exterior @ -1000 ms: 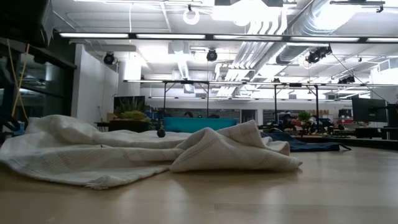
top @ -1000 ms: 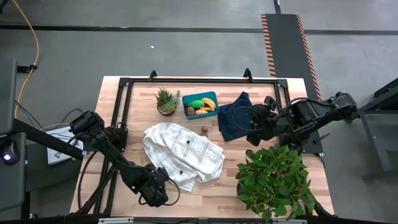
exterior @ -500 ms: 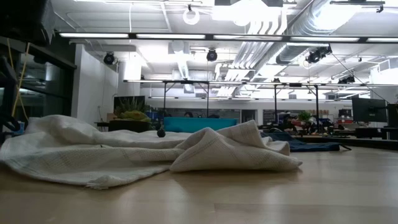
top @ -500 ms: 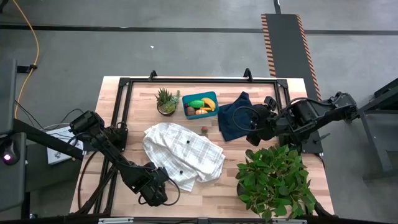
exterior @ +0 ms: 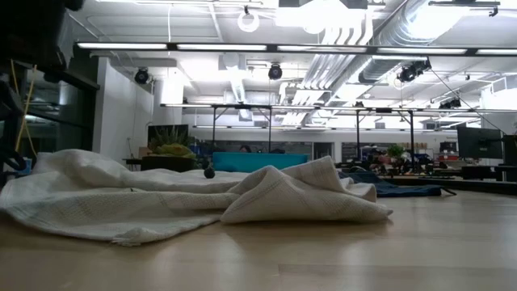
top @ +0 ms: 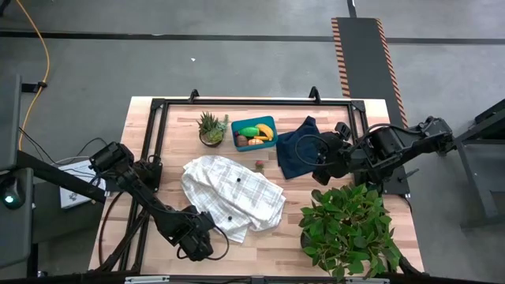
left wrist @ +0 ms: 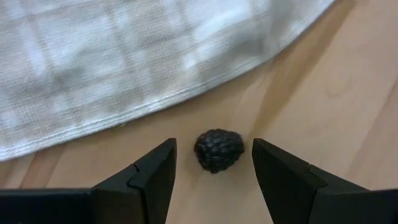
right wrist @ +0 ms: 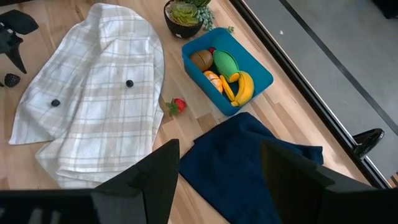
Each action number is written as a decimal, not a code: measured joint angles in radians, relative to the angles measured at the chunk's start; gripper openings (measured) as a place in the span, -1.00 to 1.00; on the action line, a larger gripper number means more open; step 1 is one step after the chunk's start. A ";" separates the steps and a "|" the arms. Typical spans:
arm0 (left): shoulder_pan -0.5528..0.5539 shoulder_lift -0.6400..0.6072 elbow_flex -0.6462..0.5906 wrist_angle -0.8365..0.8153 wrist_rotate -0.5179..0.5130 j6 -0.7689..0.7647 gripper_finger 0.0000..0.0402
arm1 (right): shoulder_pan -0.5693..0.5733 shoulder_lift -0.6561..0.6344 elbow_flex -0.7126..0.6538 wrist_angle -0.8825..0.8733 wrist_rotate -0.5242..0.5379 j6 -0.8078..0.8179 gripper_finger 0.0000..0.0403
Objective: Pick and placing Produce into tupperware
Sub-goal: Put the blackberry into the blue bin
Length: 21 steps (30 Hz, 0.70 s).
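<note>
A small dark berry [left wrist: 219, 149] lies on the bare wood at the near edge of the table, just beside the hem of the white checked cloth [top: 233, 193]. The left gripper [left wrist: 213, 163] is placed low over it, with its fingers apart on both sides of the berry and not touching it. Nothing is held.

The blue container [top: 254, 132] is seen at the far side of the table, next to the small potted plant [top: 211, 128]. A banana [right wrist: 241, 87], a green piece [right wrist: 226, 63], a brown piece [right wrist: 201, 60] and an orange piece [right wrist: 213, 81] are already inside. A red strawberry [right wrist: 178, 105] is left on the wood between the container and the cloth. Two more dark berries [right wrist: 129, 83] are lying on the cloth itself.

The right gripper [right wrist: 219, 180] is kept above the dark blue cloth [right wrist: 249, 158] at the right, fingers apart, empty.

Several risks can be judged from here. The berry is round and small, so it may be squeezed out sideways or rolled away if the fingers are closed off-centre. The cloth hem may be caught together with the berry, because it is so close. The way to the container is long and goes over the cloth, so a weakly gripped berry may be dropped into the folds. The potted plant may be knocked at the release.
</note>
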 joint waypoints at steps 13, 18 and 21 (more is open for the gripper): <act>0.020 0.012 0.000 0.006 0.041 0.003 0.00 | 0.000 0.000 0.000 0.007 -0.002 0.000 0.06; 0.020 0.012 0.000 0.001 0.053 0.003 -0.01 | 0.000 0.000 0.000 0.007 -0.003 0.000 0.06; 0.020 0.012 0.000 0.000 0.057 0.003 -0.07 | 0.000 0.000 0.000 0.007 -0.003 0.000 0.06</act>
